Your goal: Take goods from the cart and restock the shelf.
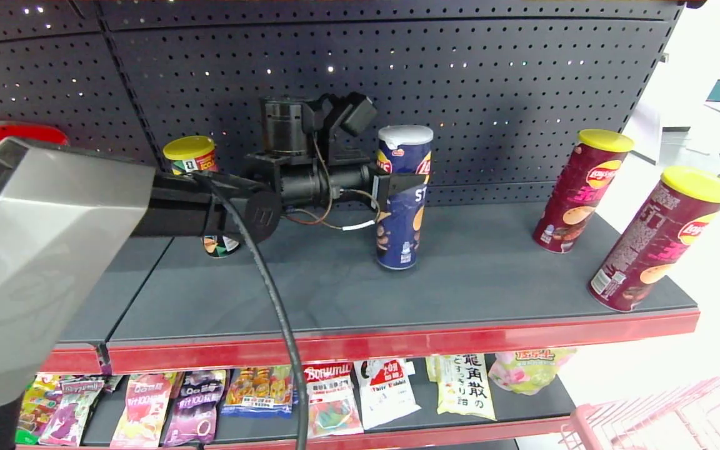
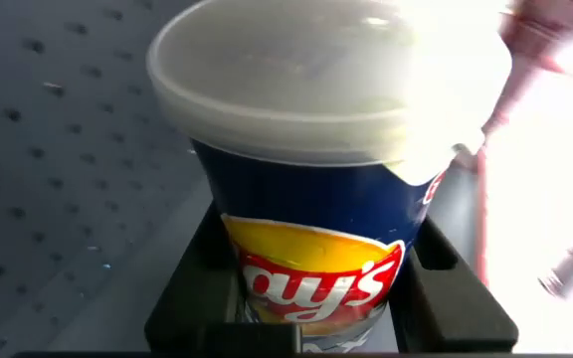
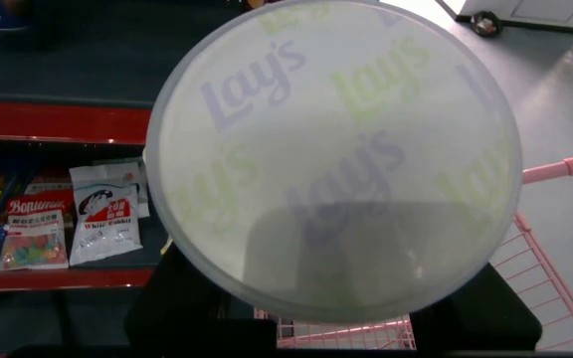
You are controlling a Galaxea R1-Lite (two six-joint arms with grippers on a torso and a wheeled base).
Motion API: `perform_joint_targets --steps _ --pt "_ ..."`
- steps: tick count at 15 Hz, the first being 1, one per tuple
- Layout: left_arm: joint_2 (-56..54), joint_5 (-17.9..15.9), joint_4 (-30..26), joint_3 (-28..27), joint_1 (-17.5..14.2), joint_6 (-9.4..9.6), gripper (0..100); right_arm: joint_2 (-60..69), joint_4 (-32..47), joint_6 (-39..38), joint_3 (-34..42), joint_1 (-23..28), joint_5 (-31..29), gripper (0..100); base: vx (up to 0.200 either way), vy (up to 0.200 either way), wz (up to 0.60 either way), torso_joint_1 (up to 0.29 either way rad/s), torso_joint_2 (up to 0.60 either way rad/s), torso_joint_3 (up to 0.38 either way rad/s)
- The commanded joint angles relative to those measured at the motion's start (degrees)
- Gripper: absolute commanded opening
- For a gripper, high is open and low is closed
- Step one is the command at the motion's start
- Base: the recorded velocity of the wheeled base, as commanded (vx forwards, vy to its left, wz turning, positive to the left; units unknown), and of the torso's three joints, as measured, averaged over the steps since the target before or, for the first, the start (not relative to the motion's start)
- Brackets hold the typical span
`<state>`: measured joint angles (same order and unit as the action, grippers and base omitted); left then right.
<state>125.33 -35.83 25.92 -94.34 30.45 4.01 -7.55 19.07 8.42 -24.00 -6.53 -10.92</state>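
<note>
Left arm extends from the left across the upper tier. The left gripper (image 1: 397, 186) is closed on the blue cardboard crisp can with a pale plastic lid (image 1: 405, 219), one finger on each side of the upper body just below the lid. The can stands upright, and its base appears to touch the grey shelf board (image 1: 310, 287), roughly mid-shelf and a little forward of the black pegboard back wall (image 1: 491, 81). A high side grip suits this: it keeps the tall tube vertical and leaves the base free to seat flat.

Placement appears not yet made.

To the right stand two maroon cans with yellow lids: one far (image 1: 575, 194), one near the red front edge (image 1: 660, 240). Both are well apart from the blue can. A yellow-lidded can (image 1: 189, 153) stands at the far left, behind the arm.

The right gripper (image 3: 336, 310) is judged to be closed on a second can with a translucent lid (image 3: 336, 159), carried above the pink wire cart (image 3: 555, 259), apparently waiting its turn.

Risk: opening the fingers unevenly could topple the tube.
</note>
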Motion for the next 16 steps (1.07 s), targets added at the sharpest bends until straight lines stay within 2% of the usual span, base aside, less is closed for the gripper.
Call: perform_joint_targets --steps 1,2,3,4,6,8,11,14,16 --pt "-6.2 -7.9 0.1 7.2 -2.6 5.66 0 -0.3 0.0 0.0 0.0 -0.1 0.0 0 0.0 0.0 0.0 0.0 0.0 0.0" --pt "-6.7 -12.4 0.0 8.7 -3.6 8.56 0 -0.3 0.0 0.0 0.0 -0.1 0.0 0 0.0 0.0 0.0 0.0 0.0 0.0" --pt "-7.0 -16.0 0.1 10.1 -4.1 10.32 0 -0.3 0.0 0.0 0.1 -0.1 0.0 0 0.0 0.0 0.0 0.0 0.0 0.0" --pt "-7.4 -18.1 0.1 11.1 -4.3 11.28 0 -0.3 0.0 0.0 0.1 -0.1 0.0 0 0.0 0.0 0.0 0.0 0.0 0.0" --pt "-7.8 -21.8 0.9 12.7 -4.8 11.46 0 0.0 0.0 0.0 0.0 0.0 -0.1 0 0.0 0.0 0.0 0.0 0.0 0.0" --pt "-7.6 -26.0 4.3 14.3 -5.0 11.37 0 0.0 0.0 0.0 -0.1 0.0 0.0 0 0.0 0.0 0.0 0.0 0.0 0.0" --pt "-7.0 -27.5 6.9 17.7 -4.9 11.37 0 0.0 0.0 0.1 -0.3 0.1 -0.1 0 0.0 0.0 0.0 0.0 0.0 0.0" --pt "-4.0 -25.9 10.3 17.8 -4.2 11.28 0 0.0 0.0 0.1 -0.3 0.2 -0.1 0 0.0 0.0 0.0 0.0 0.0 0.0" --pt "-2.1 -25.2 14.2 17.4 -4.3 9.7 0 0.0 0.0 0.1 -0.5 0.3 -0.1 0 0.0 0.0 0.0 0.0 0.0 0.0"
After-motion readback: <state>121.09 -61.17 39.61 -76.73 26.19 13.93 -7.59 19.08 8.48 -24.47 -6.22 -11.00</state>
